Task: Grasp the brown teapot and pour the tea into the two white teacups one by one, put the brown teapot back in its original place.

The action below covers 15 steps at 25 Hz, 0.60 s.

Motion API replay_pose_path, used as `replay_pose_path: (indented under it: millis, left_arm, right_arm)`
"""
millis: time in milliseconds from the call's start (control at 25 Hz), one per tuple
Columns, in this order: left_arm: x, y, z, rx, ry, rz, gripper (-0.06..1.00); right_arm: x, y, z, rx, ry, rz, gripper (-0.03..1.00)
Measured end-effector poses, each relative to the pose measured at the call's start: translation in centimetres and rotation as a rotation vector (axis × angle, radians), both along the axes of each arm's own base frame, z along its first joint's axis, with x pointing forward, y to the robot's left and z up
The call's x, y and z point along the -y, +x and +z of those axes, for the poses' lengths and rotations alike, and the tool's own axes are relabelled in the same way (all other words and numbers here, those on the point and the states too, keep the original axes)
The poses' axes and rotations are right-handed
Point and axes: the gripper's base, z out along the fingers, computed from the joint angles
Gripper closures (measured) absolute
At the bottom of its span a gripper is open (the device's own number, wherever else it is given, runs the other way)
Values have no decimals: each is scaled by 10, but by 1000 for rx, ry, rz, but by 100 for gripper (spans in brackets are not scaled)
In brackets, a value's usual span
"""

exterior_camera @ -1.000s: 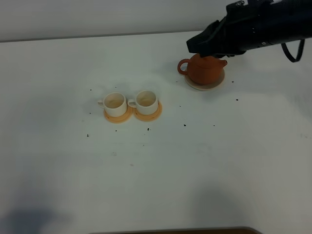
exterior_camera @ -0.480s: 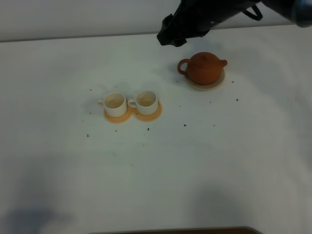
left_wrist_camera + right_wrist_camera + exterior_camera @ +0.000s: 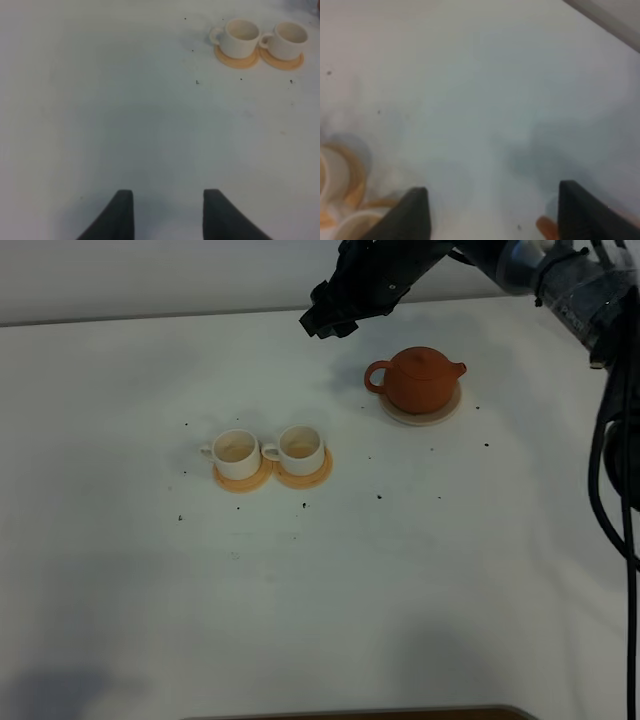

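Note:
The brown teapot (image 3: 420, 380) stands upright on its cream saucer (image 3: 445, 411) at the back right, spout to the right, handle to the left. The two white teacups (image 3: 237, 452) (image 3: 301, 448) stand side by side on orange coasters left of centre; they also show in the left wrist view (image 3: 241, 36) (image 3: 289, 39). My right gripper (image 3: 322, 322) hangs open and empty above the table, up and left of the teapot. In the right wrist view it (image 3: 495, 215) is open over bare table, with blurred cup rims (image 3: 335, 185) at the edge. My left gripper (image 3: 167, 212) is open and empty, well short of the cups.
Two orange-tan coasters (image 3: 240, 480) (image 3: 318, 472) lie under the cups. Small dark specks dot the white table (image 3: 380, 496). The right arm's black cables (image 3: 610, 490) hang at the right edge. The table's back edge meets a wall (image 3: 150, 280).
My right arm has passed above the teapot and moved left to the handle side. The teapot stays on its saucer. Cups unmoved.

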Motion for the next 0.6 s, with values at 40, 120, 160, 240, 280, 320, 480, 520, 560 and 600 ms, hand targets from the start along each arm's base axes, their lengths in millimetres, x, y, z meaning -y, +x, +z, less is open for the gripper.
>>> replay_pose_path:
  millis: [40, 120, 160, 240, 280, 320, 480, 520, 560, 600]
  left_arm:
    - [0, 0, 0, 0, 0, 0, 58]
    - [0, 0, 0, 0, 0, 0, 58]
    - [0, 0, 0, 0, 0, 0, 58]
    - [0, 0, 0, 0, 0, 0, 58]
    - [0, 0, 0, 0, 0, 0, 58]
    - [0, 0, 0, 0, 0, 0, 58]
    - [0, 0, 0, 0, 0, 0, 58]
    - [0, 0, 0, 0, 0, 0, 58]
    - [0, 0, 0, 0, 0, 0, 58]
    - [0, 0, 0, 0, 0, 0, 58]
  right_arm:
    - [-2, 2, -5, -2, -1, 0, 40]
    - [-6, 7, -20, -17, -16, 2, 40]
    - [-7, 8, -28, -25, -26, 2, 40]
    - [-8, 10, -41, -36, -47, 3, 40]
    - [-8, 11, -46, -37, -61, 3, 40]
    - [-7, 12, -50, -35, -71, 2, 40]
    - [-6, 16, -60, -10, -111, 2, 40]
    - [-6, 16, -62, -8, -119, 2, 40]
    - [-5, 17, -64, -5, -128, 2, 40]
    - [-5, 17, -66, -2, -133, 3, 40]
